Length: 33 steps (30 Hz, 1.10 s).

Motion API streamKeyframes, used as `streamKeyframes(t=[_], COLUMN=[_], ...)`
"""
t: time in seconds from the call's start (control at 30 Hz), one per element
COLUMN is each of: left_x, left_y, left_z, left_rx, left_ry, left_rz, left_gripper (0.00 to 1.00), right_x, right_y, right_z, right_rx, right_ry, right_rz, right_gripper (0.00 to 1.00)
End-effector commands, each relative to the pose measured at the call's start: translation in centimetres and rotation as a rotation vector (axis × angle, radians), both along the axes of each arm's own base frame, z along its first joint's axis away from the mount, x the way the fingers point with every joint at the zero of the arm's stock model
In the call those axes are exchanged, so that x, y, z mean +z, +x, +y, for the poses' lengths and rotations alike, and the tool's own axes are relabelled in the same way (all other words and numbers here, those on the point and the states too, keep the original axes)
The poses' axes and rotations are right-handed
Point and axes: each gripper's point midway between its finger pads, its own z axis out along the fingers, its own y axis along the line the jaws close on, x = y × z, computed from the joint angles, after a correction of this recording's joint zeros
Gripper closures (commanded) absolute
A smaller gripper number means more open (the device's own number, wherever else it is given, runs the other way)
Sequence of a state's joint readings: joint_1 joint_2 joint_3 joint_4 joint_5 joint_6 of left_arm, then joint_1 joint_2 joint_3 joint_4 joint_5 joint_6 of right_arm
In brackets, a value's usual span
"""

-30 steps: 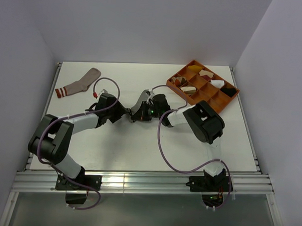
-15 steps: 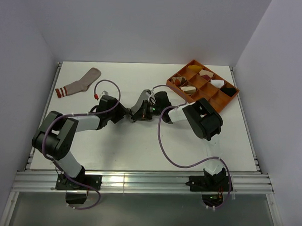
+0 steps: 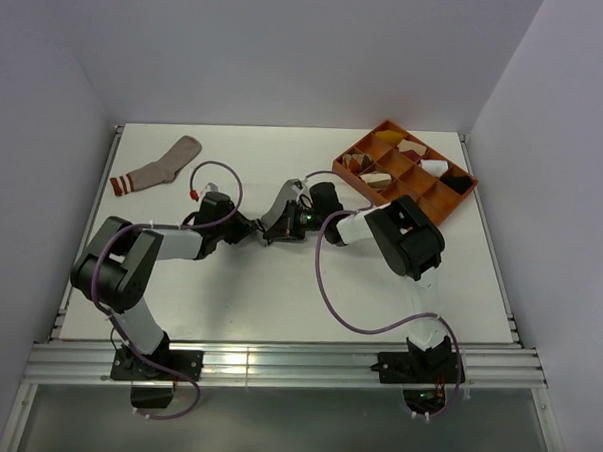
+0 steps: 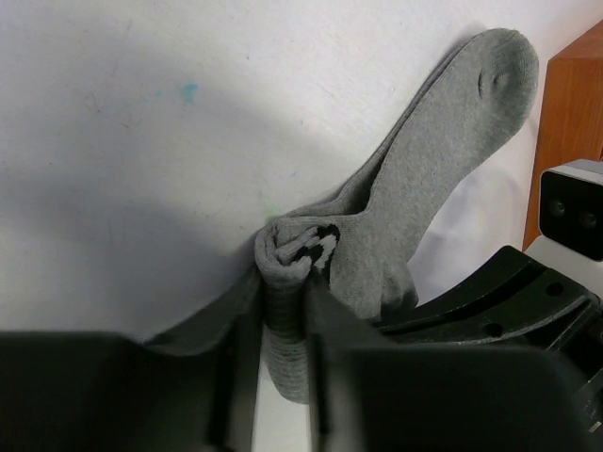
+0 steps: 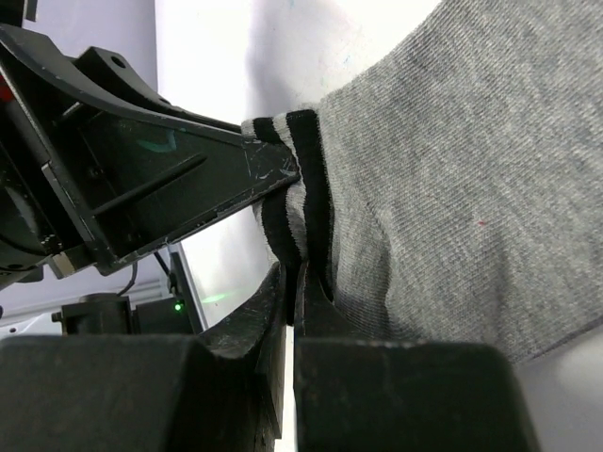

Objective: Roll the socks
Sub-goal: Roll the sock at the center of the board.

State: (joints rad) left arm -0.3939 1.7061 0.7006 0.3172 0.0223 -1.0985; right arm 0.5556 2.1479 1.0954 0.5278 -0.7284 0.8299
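The grey sock (image 4: 424,169) lies on the white table with its toe pointing away and its striped cuff end rolled into a small bundle. My left gripper (image 4: 276,348) is shut on that bundle, both fingers pressing its sides. From the opposite side, my right gripper (image 5: 294,282) is shut on the dark-striped cuff of the grey sock (image 5: 452,188). From above, both grippers meet at mid-table, left gripper (image 3: 253,230) facing right gripper (image 3: 278,225), with the grey sock (image 3: 285,198) partly hidden under them. The pinkish-tan sock (image 3: 159,167) lies flat at the far left, untouched.
An orange divided tray (image 3: 435,156) holding several small cloth bundles stands at the back right, just behind the right arm; its wall (image 4: 565,122) shows close to the sock's toe. Purple cables loop over both arms. White walls enclose the table on three sides.
My left gripper's jaws have closed onto the rolled end of the grey sock, and the left arm has drawn in a little to the right. The right gripper has stayed shut on the cuff.
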Motion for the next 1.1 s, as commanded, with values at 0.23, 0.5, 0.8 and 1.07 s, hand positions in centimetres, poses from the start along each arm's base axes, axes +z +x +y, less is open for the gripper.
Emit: streamKeyframes(t=[0.23, 0.5, 0.8, 1.07], left_x=[-1.9, -2.0, -2.7, -2.7], left_y=[-1.4, -2.5, -2.9, -3.0], left_z=[2.4, 4.3, 3.2, 2.8], left_rx=[-0.002, -0.039, -0.104, -0.143], left_ry=[0.219, 0.437, 0.482, 0.484], left_rz=[0.180, 0.300, 0.369, 0.392], left_gripper=[1.00, 1.00, 1.00, 1.00], right_x=[-1.3, 3.4, 6.4, 5.9], right_y=[0.5, 1.4, 0.5, -0.5], right_z=[-2.2, -3.4, -1.7, 1.0], right_rx=[-0.040, -0.092, -0.109, -0.101], right_ry=[-0.148, -0.275, -0.379, -0.431], right_rz=[-0.069, -0.394, -0.760, -0.924], right_gripper=[0.84, 0.51, 0.48, 0.43])
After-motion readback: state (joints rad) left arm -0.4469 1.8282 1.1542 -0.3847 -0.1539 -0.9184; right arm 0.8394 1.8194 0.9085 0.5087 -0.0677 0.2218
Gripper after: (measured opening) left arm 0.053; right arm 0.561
